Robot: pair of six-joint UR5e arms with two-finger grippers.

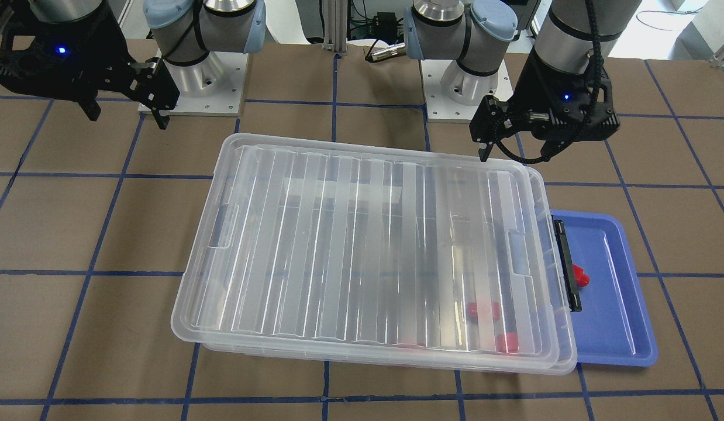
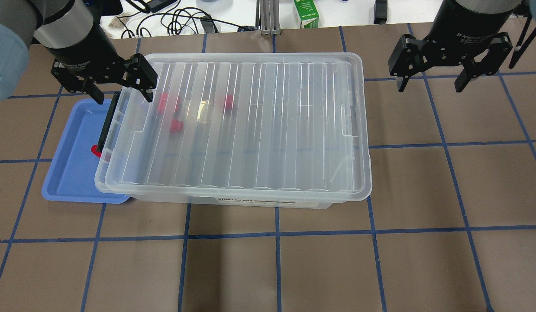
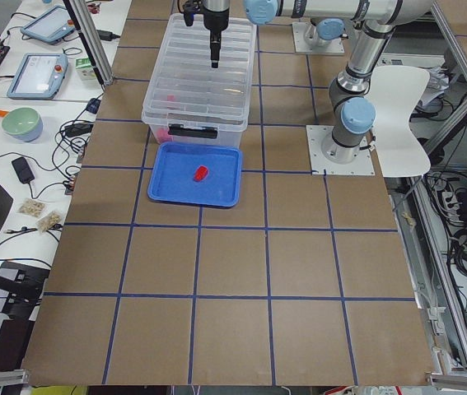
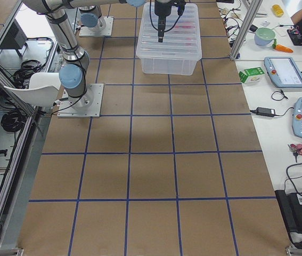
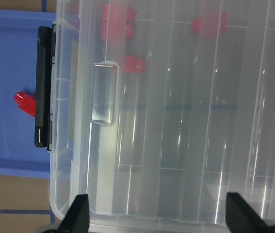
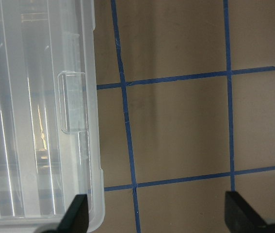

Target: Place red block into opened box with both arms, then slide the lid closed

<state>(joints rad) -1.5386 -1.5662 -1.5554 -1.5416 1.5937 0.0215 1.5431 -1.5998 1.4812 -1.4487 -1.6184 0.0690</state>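
Brown table (image 2: 424, 195), blue tape grid across it. White side benches (image 4: 270, 96) run along its edge beyond the box, carrying tablets (image 3: 39, 74), cables and a green bowl (image 3: 21, 123).

Large clear plastic box (image 2: 233, 201) with a ribbed clear lid (image 2: 259, 121) lying flat on it. Only a narrow strip at the box's latch end is uncovered, where the black latch bar (image 1: 566, 263) shows. Four red blocks (image 2: 166, 104) are dimly visible through the lid, inside the box near the latch end.

Shallow blue tray (image 2: 64, 173) sits against the box's latch end. One small red block (image 1: 581, 276) lies in it, just beside the latch.

Left gripper (image 2: 123, 99) hangs over the box's latch-end corner, jaws spread wide, gripping nothing. Right gripper (image 2: 430, 89) is over bare table off the box's opposite short end, jaws also wide apart and empty.
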